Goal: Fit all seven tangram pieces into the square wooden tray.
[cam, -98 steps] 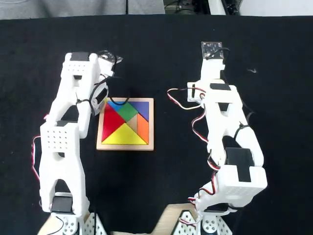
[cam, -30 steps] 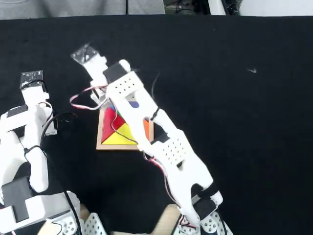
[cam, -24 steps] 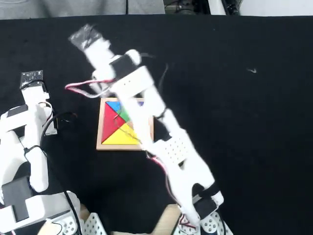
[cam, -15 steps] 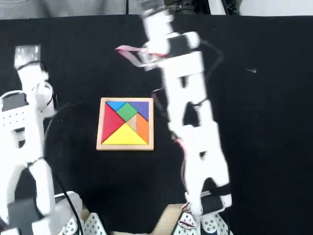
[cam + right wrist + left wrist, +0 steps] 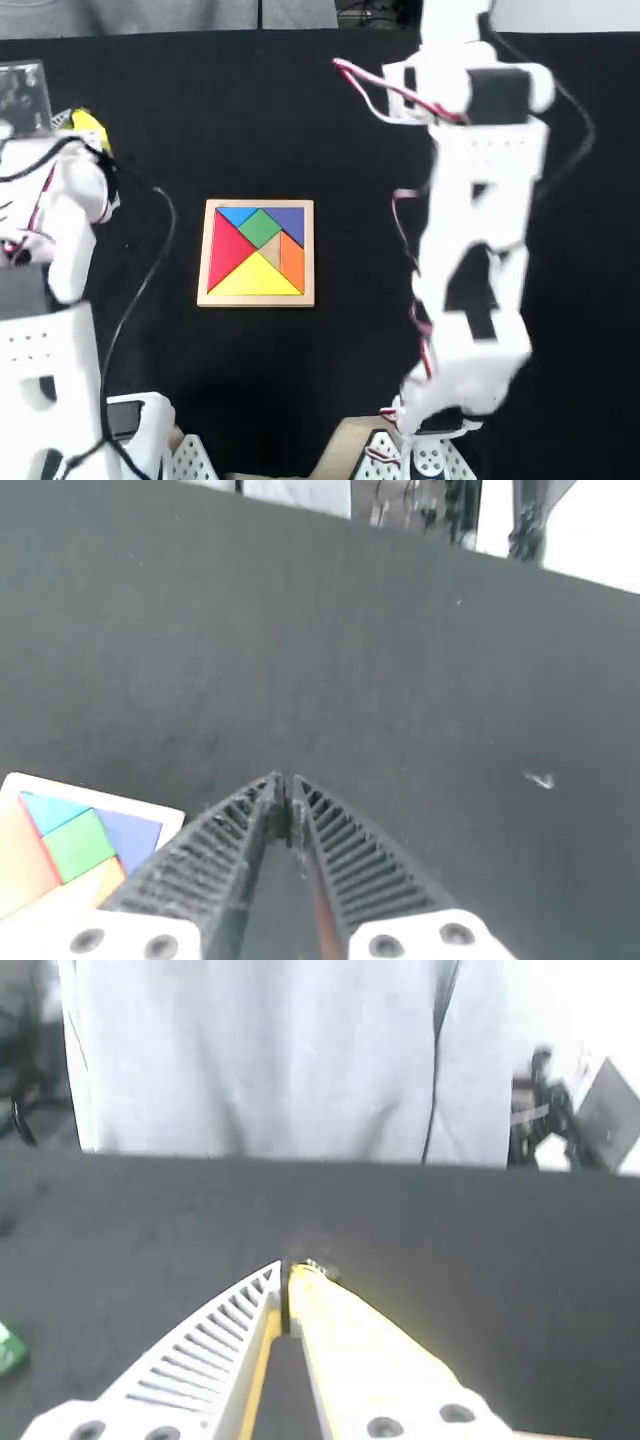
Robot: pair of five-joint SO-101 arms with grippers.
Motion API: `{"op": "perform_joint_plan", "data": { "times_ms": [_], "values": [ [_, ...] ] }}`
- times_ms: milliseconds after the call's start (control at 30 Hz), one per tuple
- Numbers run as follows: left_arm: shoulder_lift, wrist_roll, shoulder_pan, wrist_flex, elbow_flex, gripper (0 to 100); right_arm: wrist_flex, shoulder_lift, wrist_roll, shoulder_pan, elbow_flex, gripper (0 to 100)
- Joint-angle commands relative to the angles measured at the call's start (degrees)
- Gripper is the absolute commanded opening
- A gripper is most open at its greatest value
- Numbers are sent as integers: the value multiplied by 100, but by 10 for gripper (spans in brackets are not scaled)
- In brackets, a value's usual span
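The square wooden tray (image 5: 256, 299) lies flat on the black table, left of centre. Seven coloured pieces fill it edge to edge: red (image 5: 225, 252), yellow (image 5: 255, 279), orange (image 5: 292, 260), green (image 5: 261, 228), tan, and two blue ones along the far side. My left gripper (image 5: 287, 1272) is shut with nothing between its white and yellow fingers; it is raised at the far left, well away from the tray. My right gripper (image 5: 283, 786) is also shut on nothing and hovers high, to the right of the tray (image 5: 100, 796). The right arm (image 5: 480, 150) stands tall at the right.
Black cloth covers the whole table, with open room around the tray. A small pale speck (image 5: 514, 144) lies at the far right and also appears past the right gripper (image 5: 540, 779). A small green object (image 5: 5, 1348) sits at the table's left.
The right arm, which stretched across the tray a second ago, has swung off to the right and risen. The left arm has lifted at the far left. The tray and pieces have not moved.
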Motion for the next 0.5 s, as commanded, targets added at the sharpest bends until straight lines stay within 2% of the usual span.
{"op": "perform_joint_plan", "data": {
  "times_ms": [0,200,367,467],
  "values": [
    [-809,-62,75,-149,13,34,185,-1473,26,53,822,10],
    [-2119,-88,75,70,4,44,185,-3169,0,53,2079,10],
    [-3200,-62,75,695,66,147,185,-4523,18,53,3037,10],
    [-3815,-88,75,774,418,162,176,-5262,26,53,3635,10]
  ]
}}
